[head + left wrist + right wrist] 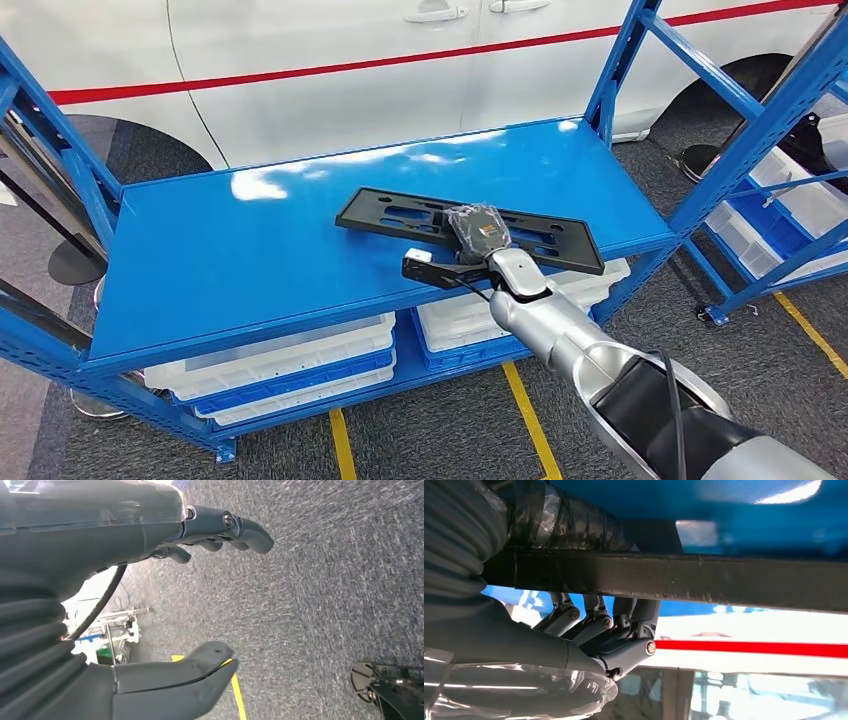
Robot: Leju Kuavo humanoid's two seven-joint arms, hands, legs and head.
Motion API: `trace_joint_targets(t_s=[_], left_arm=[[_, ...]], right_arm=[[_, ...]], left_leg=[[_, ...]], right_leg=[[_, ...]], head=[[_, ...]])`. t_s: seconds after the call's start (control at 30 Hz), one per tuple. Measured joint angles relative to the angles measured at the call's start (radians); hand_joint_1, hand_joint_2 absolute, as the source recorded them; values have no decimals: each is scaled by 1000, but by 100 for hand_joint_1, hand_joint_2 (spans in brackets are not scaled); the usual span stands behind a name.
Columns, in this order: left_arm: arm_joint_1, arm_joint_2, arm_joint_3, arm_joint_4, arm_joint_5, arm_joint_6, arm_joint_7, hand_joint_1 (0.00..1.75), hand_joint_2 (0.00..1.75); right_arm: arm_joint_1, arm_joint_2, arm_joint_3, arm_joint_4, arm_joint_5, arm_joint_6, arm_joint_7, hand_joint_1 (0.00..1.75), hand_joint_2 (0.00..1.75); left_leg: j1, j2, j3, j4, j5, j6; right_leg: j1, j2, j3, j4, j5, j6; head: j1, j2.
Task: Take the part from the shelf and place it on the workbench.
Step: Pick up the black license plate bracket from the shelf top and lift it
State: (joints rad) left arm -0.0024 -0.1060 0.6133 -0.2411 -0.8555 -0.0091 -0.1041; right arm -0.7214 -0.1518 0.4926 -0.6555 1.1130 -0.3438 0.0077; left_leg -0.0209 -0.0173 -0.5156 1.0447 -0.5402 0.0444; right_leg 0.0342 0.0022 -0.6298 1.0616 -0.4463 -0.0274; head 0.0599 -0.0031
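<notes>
The part (470,228) is a flat black perforated plate held in the right hand above the upper deck of the blue shelf (250,250), toward the deck's right front. Its long axis runs roughly along the front edge of the deck, skewed slightly so that the right end sits nearer the front lip.

The right hand (478,230) holds the part near its middle, approaching from the front edge across the short axis. In the right wrist view, the right hand (594,630) has its fingers (596,622) curled against the edge of the part (724,582), with the plate running across the palm. This reads as a grip on the plate, fingers on one side and the palm on the other. The part is already lifted off the shelf.

The left hand (150,605) hangs above grey carpet floor (325,590), well apart from the shelf. Its thumb and fingers are spread and hold nothing.

The right hand is the nearer hand by far and is the only one placed to move the part. Judgement: because the grip sits close to the middle of the long axis, the plate should move with little tilt. The lift must clear the front lip and the blue upright (740,140) at the right end before the part is carried away. No desk is visible in these views.
</notes>
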Motion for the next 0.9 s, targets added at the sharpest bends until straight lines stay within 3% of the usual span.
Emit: trace_joint_targets(t_s=[0.17, 0.33, 0.53, 0.73, 0.8, 0.9], left_arm=[[2, 0, 3, 0, -2, 2, 7, 0, 175], [5, 0, 18, 0, -1, 8, 6, 0, 175], [9, 0, 21, 0, -4, 9, 6, 0, 175], [12, -1, 22, 0, -18, 9, 1, 0, 175], [11, -2, 22, 0, -23, 9, -3, 0, 175], [11, -2, 22, 0, -25, 9, -9, 0, 175]], right_arm=[[20, 0, 0, -40, 10, -33, -15, 175, 175], [64, -19, 0, -172, 42, -146, -52, 175, 175], [96, -42, 0, -327, 36, -149, -71, 175, 175], [122, -77, 0, -446, 24, -186, -140, 175, 175], [127, -96, 1, -498, 24, -187, -153, 175, 175], [135, -120, 5, -544, 24, -185, -159, 175, 175]], left_leg=[[0, 1, 0, 0, 0, 0], [-1, 1, -1, 1, 0, 0], [-3, 1, -1, 1, 1, 1], [-6, 3, -3, -3, 15, 10], [2, 6, -4, -13, 28, 17], [7, 8, -15, -17, 39, 25]], right_leg=[[0, 2, 0, 0, 0, 0], [-1, 2, -1, 0, 1, 1], [-4, 1, -2, -1, 3, 4], [-9, 2, -4, 0, 11, 15], [-10, 5, -16, 25, -15, 24], [-24, 3, -77, 181, -111, 43]], head=[[0, 0], [0, 0], [0, 0], [0, 0], [0, 0], [1, 0]])
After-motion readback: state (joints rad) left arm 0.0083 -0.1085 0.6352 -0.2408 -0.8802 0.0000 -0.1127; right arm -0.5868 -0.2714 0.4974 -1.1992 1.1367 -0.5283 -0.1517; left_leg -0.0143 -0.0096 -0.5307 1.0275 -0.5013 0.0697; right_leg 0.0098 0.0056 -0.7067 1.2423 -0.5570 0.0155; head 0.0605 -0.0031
